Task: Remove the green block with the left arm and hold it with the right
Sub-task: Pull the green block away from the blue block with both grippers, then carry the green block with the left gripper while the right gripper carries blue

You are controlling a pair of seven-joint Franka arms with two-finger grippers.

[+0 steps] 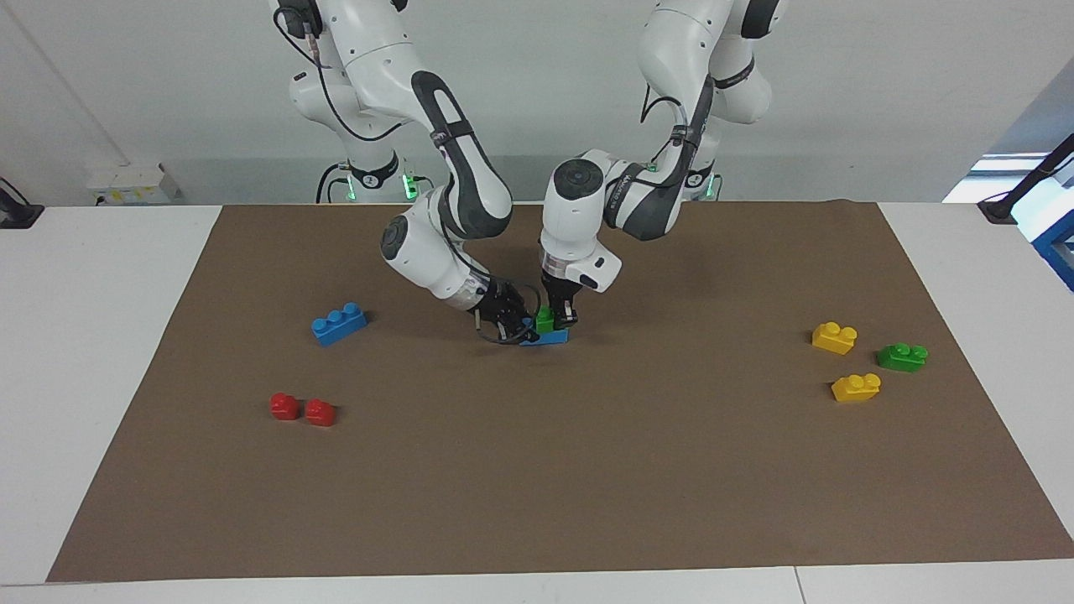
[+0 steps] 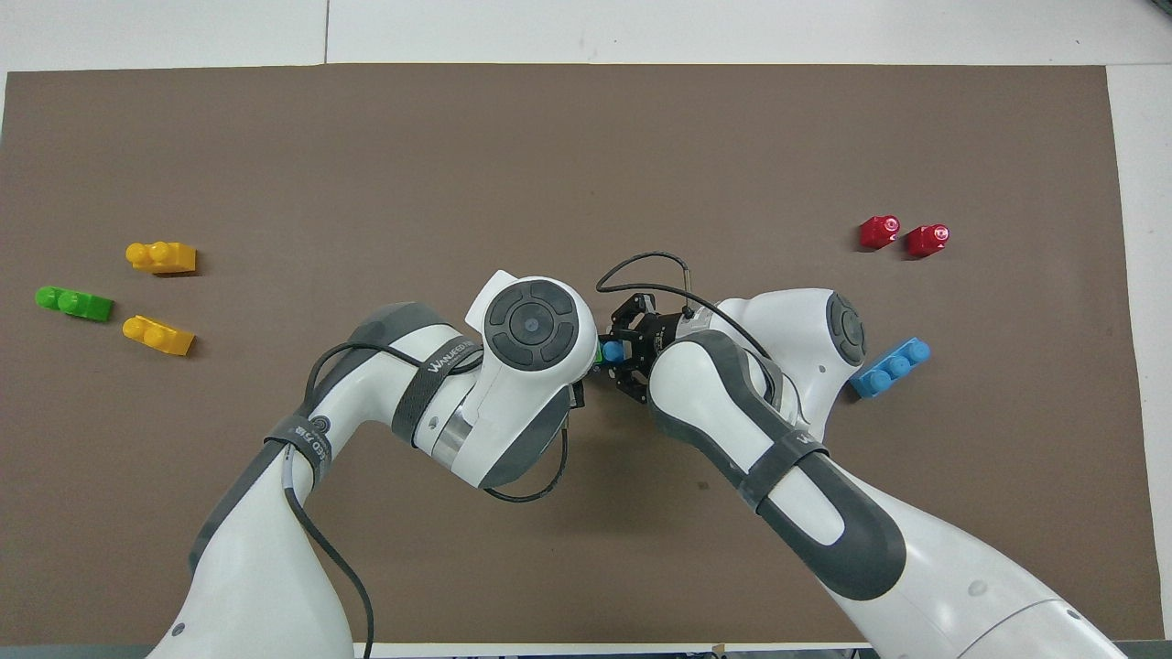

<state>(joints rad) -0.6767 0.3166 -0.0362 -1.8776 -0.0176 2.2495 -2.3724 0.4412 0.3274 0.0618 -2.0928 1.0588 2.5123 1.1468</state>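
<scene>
White wall and a white table (image 1: pixel 101 352) covered by a brown mat (image 1: pixel 537 470) are seen in the facing view. At the middle of the mat, the green block (image 1: pixel 545 320) is seated on one end of a blue brick (image 1: pixel 550 337), and both tools are gathered at this stack. The left tool (image 1: pixel 560 317) is pointed straight down, with its fingers set closely at the green block's sides; the right tool (image 1: pixel 508 325) is tilted in low from the right arm's end and is closed on the blue brick. From overhead, the green block is almost wholly hidden under the left wrist, only a sliver (image 2: pixel 599 351) being shown, while a blue stud (image 2: pixel 613 351) is seen between the right tool's fingers (image 2: pixel 632 352). A second blue brick (image 1: pixel 339 323) and two red bricks (image 1: pixel 303 408) are laid toward the right arm's end; two yellow bricks (image 1: pixel 834 337) and a darker green brick (image 1: pixel 902 356) toward the left arm's end.
</scene>
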